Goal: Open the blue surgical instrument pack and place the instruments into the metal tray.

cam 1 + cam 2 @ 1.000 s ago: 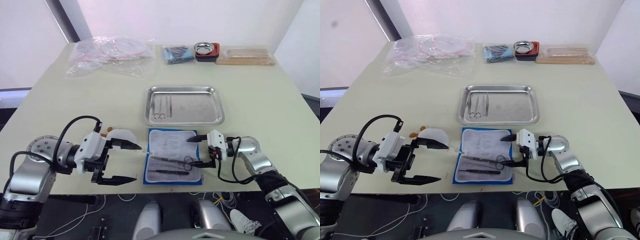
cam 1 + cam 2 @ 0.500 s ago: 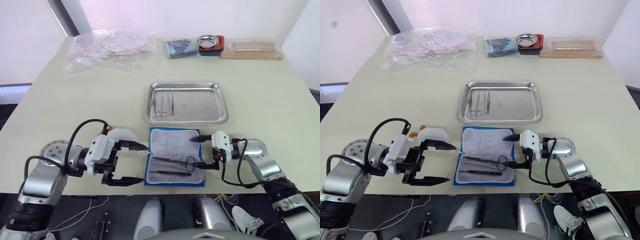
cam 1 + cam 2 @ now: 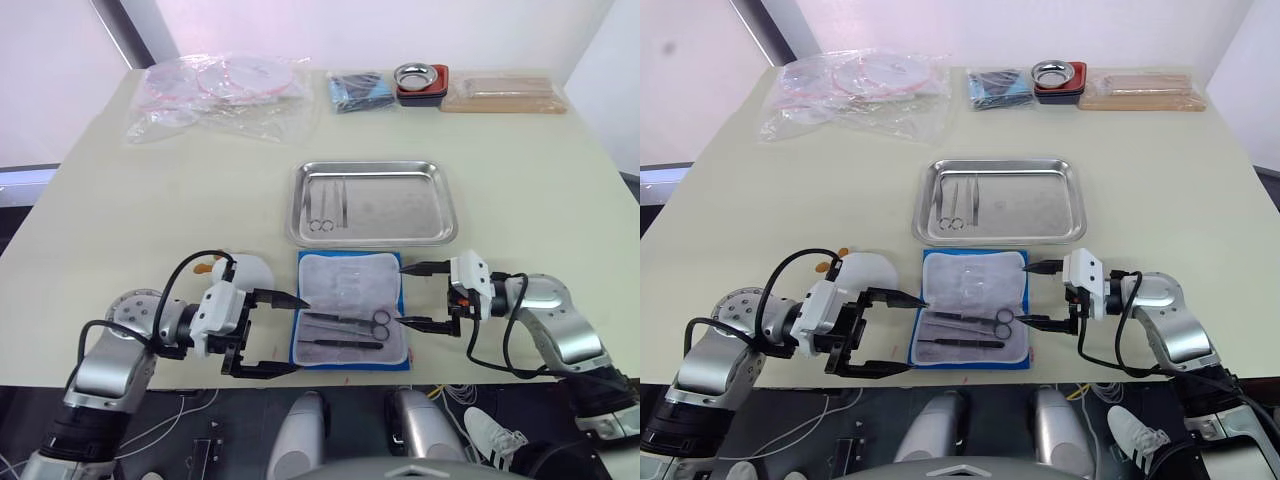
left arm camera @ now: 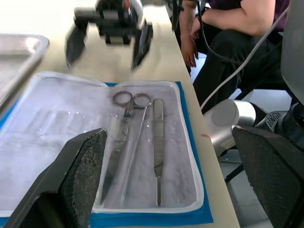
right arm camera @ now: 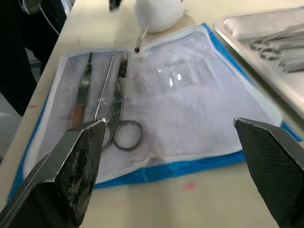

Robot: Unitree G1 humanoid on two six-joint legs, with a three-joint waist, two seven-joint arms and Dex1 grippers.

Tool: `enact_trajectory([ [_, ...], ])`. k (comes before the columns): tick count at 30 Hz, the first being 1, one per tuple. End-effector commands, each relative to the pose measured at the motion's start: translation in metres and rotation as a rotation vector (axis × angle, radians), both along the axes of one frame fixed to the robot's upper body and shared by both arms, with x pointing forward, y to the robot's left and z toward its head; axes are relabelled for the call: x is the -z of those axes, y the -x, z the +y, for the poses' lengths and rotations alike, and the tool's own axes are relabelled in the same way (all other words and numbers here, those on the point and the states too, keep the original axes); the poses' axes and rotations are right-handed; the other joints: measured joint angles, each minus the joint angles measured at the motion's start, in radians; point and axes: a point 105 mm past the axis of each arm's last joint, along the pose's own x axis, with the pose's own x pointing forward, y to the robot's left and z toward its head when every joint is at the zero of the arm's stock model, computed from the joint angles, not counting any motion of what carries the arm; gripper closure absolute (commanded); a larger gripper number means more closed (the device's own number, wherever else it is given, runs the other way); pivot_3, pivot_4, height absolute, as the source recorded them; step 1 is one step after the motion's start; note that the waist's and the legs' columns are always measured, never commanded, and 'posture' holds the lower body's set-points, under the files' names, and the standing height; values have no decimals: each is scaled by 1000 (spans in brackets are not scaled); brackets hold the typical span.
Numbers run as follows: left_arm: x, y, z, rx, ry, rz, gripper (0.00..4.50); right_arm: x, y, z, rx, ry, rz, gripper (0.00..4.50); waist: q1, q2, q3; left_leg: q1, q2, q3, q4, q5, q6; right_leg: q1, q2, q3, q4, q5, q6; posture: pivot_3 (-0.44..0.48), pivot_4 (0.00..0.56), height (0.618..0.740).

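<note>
Left eye view, starting at the left tool: fingers spread wide, empty, upper tip now just above the left edge of the blue surgical instrument pack, slightly further in than a second ago. Right tool likewise spread wide and empty, now just off the pack's right edge, pulled back from where its tips reached over the lining a second ago. Whole scene sits slightly higher and shifted from camera movement; pack and metal tray unchanged on the worktop.

Count on the open pack: three instruments, one pair of ring-handled scissors, one thin rod and one straight tool below it, all lying flat on the pale lining between the two tools. In the tray beyond the pack: one pair of ring-handled scissors and two straight tweezers, near its left end.

Further out: one white rounded object just behind the left tool, one heap of clear plastic bags, one darker blue packet, one small round bowl in a red holder, one long wooden-coloured pack at the worktop's far edge.
</note>
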Motion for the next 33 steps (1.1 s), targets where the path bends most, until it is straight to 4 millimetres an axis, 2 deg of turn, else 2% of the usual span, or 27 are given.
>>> enact_trajectory([
  [1,6,-5,-1,9,-12,-32,71,-29,7,-11,-5,-65,-57,0,1,0,0,0,0,0,0,0,0,0,0,0,0,0,0,0,150,740],
  [8,20,-15,-3,17,-28,-31,71,-47,18,-30,-25,-24,-84,0,3,0,0,-1,-1,0,2,0,0,0,0,0,1,0,0,0,150,740],
  [16,41,-28,-5,34,-92,-68,71,-65,31,-42,-62,12,-108,0,3,0,0,-1,-1,0,5,0,0,0,0,0,2,1,0,0,150,740],
  [26,55,-37,-22,55,-67,-85,71,-79,41,-39,-81,-6,-112,0,4,0,0,-2,-2,0,18,-1,2,1,0,1,11,2,1,0,150,740],
  [33,69,-41,-17,48,-118,-63,71,-83,44,-33,-88,-14,-120,0,4,1,-1,3,-2,0,21,-1,3,4,1,1,16,3,6,0,150,740],
])
